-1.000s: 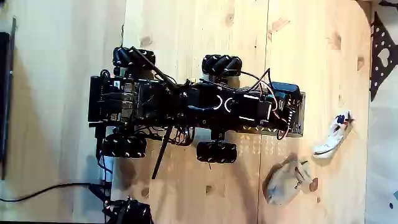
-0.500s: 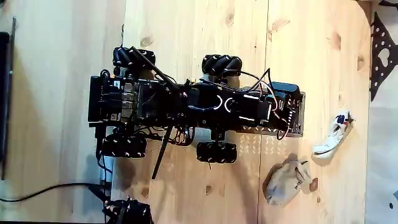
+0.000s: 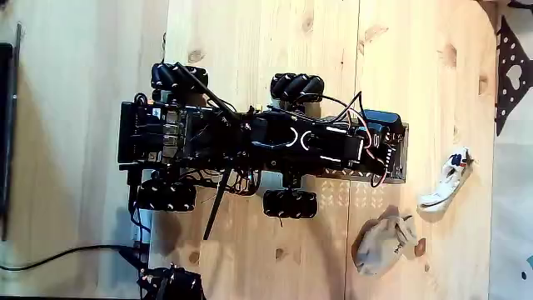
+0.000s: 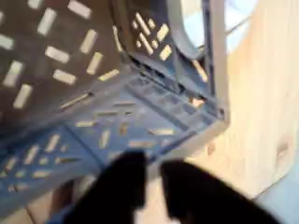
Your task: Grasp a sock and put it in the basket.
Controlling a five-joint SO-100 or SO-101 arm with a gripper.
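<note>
White sock [image 3: 445, 182] lies diagonal, marked end upper-right, near basket [image 3: 398, 154]

Beige-grey sock [image 3: 382, 245] on wooden table [image 3: 250, 33] — black cable [image 3: 50, 258].

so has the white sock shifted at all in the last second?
No. In the fixed view the white sock lies in the same place, right of the wheeled robot and up-right of the beige sock, same angle on the wooden table.

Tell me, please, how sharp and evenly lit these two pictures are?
Fixed view: sharp, warm even light, soft shadows beside the wheeled robot; the white sock is clear. Wrist view: blurred, the basket soft, the tool a dark out-of-focus shape.
</note>
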